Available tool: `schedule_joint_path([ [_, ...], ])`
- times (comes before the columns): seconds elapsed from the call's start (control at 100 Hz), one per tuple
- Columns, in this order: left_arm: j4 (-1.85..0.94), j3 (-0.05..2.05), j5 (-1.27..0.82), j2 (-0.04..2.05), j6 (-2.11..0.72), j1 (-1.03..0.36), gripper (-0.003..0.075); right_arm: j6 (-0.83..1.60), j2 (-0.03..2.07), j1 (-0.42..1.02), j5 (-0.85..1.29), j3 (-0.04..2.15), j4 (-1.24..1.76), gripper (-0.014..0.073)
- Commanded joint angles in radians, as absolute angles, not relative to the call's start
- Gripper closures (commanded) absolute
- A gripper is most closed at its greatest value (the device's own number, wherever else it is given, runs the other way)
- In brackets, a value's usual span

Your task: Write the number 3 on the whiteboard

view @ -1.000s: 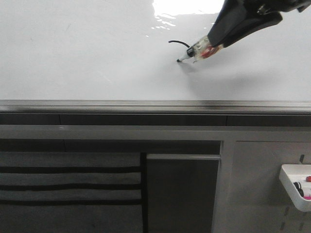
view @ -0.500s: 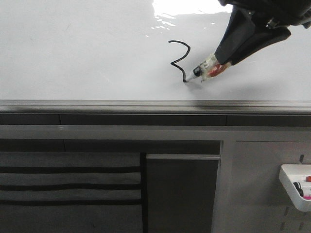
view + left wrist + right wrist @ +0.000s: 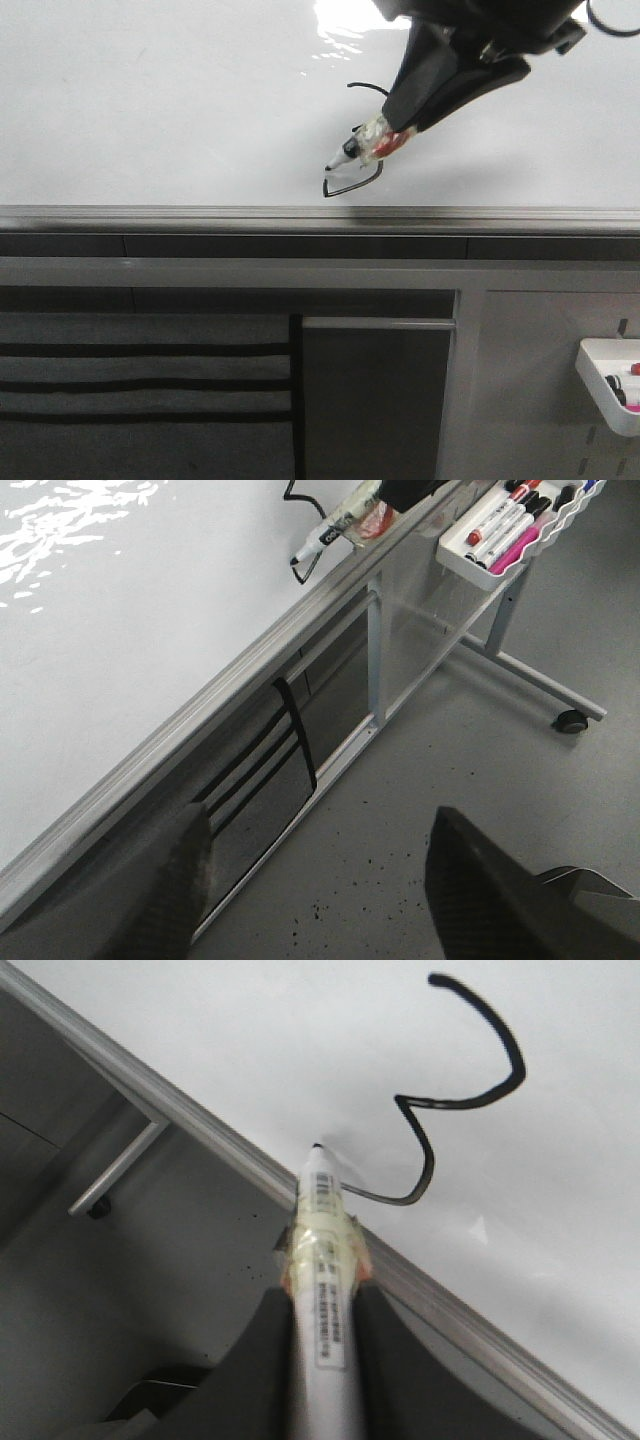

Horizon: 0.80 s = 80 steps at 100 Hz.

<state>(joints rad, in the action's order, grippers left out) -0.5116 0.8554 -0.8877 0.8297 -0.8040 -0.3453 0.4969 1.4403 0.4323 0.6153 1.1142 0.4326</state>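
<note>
The whiteboard (image 3: 150,110) is a large glossy white board with a grey lower rail (image 3: 200,215). My right gripper (image 3: 400,118) comes in from the top right, shut on a white marker (image 3: 365,148) with tape round it. The marker tip points left, just above the tail end of the number 3 (image 3: 350,189), a thin black digit close to the rail. The marker and gripper hide its middle. The right wrist view shows most of the number 3 (image 3: 445,1106), the marker (image 3: 322,1260) and my right gripper (image 3: 322,1360). My left gripper (image 3: 320,880) is open and empty over the floor.
Bright glare (image 3: 370,15) lies at the board's top. A small white tray (image 3: 600,385) with several markers hangs at the lower right, also seen in the left wrist view (image 3: 470,570). The stand's frame and a caster (image 3: 570,720) are below the rail.
My right gripper has moved the marker down and then left. The digit grew from a short top stroke to a full 3 with a hooked tail.
</note>
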Motion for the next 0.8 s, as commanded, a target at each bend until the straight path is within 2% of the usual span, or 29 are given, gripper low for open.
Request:
schedule_joint_path([
  [0.0,-0.594,0.88,-0.839,0.827,-0.884,-0.361,0.029,0.572,1.326,0.459,0.696,1.153,0.441,0.0592],
  [0.13,-0.679,0.88,-0.839,0.86,-1.013,-0.411,0.029,0.732,1.233,0.544,0.872,1.153,0.441,0.0592],
  [0.31,-0.716,0.896,-0.821,0.984,-1.13,-0.531,0.029,0.946,1.175,0.66,0.869,1.153,0.441,0.0592],
  [0.61,-0.714,1.002,-0.784,1.193,-1.13,-0.681,0.029,0.951,1.172,0.694,0.824,1.153,0.441,0.0592],
  [0.79,-0.703,1.052,-0.782,1.275,-1.131,-0.7,0.0296,0.951,1.172,0.694,0.822,1.153,0.441,0.0592],
])
